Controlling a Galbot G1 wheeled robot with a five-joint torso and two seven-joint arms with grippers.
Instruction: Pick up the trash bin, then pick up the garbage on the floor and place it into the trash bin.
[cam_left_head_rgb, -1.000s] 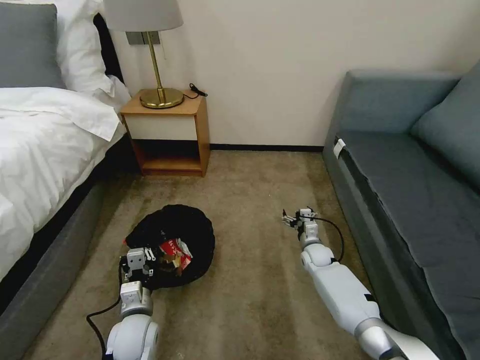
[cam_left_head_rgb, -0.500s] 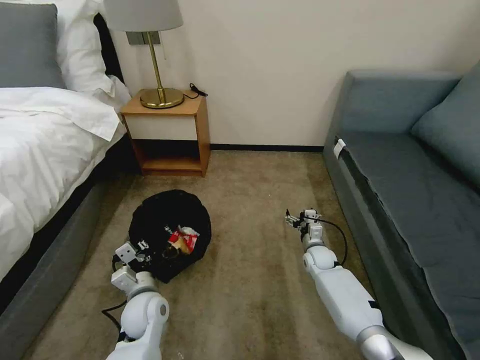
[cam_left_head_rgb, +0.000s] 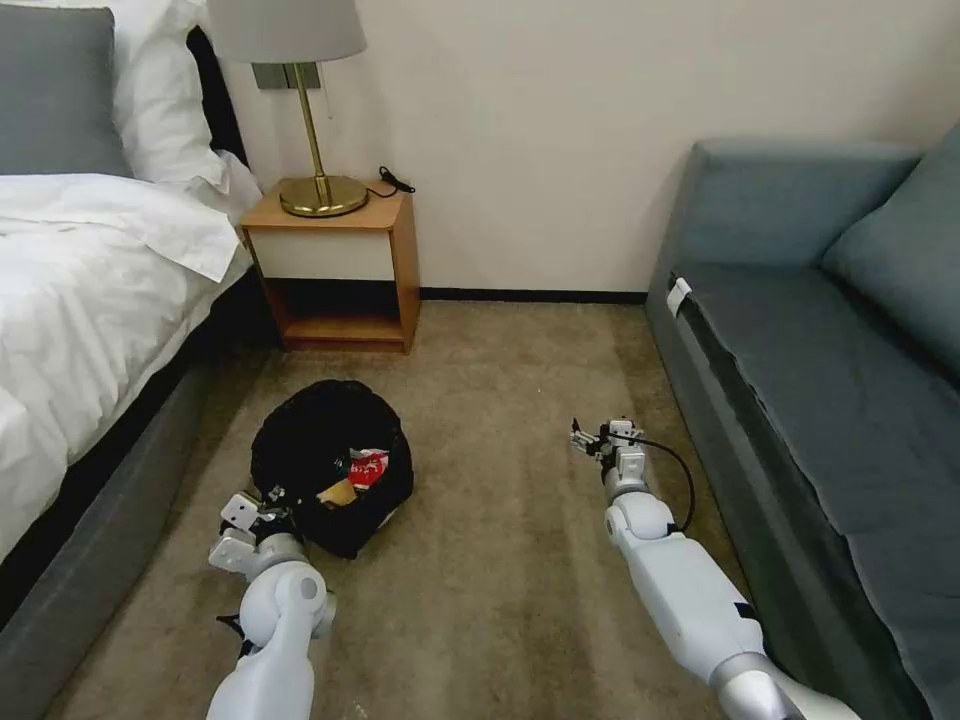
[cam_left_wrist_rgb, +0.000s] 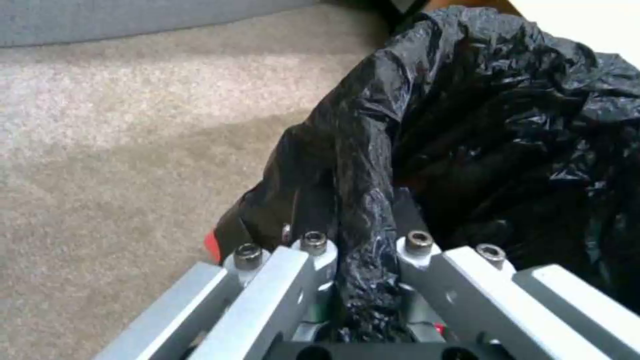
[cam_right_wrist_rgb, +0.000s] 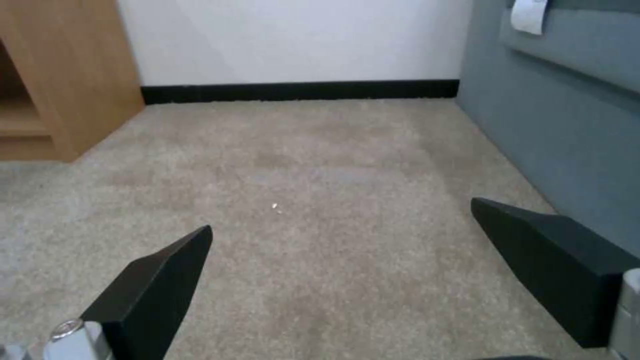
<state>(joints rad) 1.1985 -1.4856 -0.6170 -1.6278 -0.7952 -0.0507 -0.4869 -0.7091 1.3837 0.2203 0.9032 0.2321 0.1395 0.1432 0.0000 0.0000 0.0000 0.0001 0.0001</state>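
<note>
Head view: trash bin (cam_left_head_rgb: 330, 470) sits lower left of centre on the beige carpet (cam_left_head_rgb: 500, 560), black bag liner over the rim, a sliver of the bin's white body showing at its lower right. Inside the bin, garbage (cam_left_head_rgb: 358, 472): a red-and-white crushed container and a tan-yellow piece beside it, right of the bin's middle. Left gripper (cam_left_head_rgb: 272, 497) is at the bin's lower-left rim, touching the bag; left arm comes up from the bottom edge. Right gripper (cam_left_head_rgb: 590, 437) hovers over bare carpet right of centre, well apart from the bin, near the grey sofa (cam_left_head_rgb: 830, 380). Bed (cam_left_head_rgb: 90, 290) at left, wooden nightstand (cam_left_head_rgb: 335, 270) with a brass lamp (cam_left_head_rgb: 310, 120) upper left of centre.

Left wrist view: left gripper (cam_left_wrist_rgb: 360, 240) at bottom centre, its metal links narrow, jaws clamped on a bunched fold of the bin's black bag at the rim; the fold runs straight down between the fingers (cam_left_wrist_rgb: 313, 260). Trash bin (cam_left_wrist_rgb: 480, 125) fills the right and upper right; carpet (cam_left_wrist_rgb: 120, 150) at left.

Right wrist view: right gripper (cam_right_wrist_rgb: 340, 260), two black fingertips (cam_right_wrist_rgb: 160, 280) at lower left and lower right, jaws spread wide with bare carpet (cam_right_wrist_rgb: 320, 175) between them. Nightstand (cam_right_wrist_rgb: 60, 80) at left edge, sofa (cam_right_wrist_rgb: 567, 100) at right edge, black baseboard (cam_right_wrist_rgb: 300, 91) across the top.
</note>
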